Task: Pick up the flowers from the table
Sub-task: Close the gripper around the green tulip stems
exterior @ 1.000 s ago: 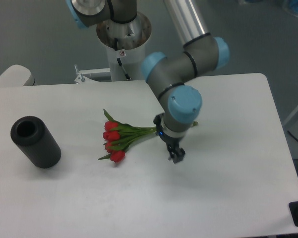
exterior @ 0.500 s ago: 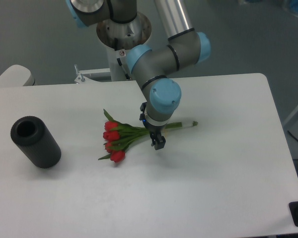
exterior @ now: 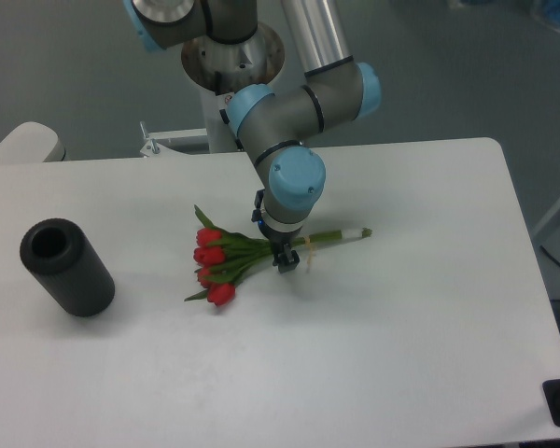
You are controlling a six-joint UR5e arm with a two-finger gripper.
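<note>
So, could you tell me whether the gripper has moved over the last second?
Yes. The gripper has shifted left toward the black cylinder, from right of the flowers to directly over their stems.

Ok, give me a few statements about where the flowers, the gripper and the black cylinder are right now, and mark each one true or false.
1. The flowers lie on the table. True.
2. The gripper is over the red blooms. False: it is over the green stems, right of the blooms.
3. The black cylinder lies left of the flowers. True.
4. The flowers are lifted off the table. False: they lie flat on it.
</note>
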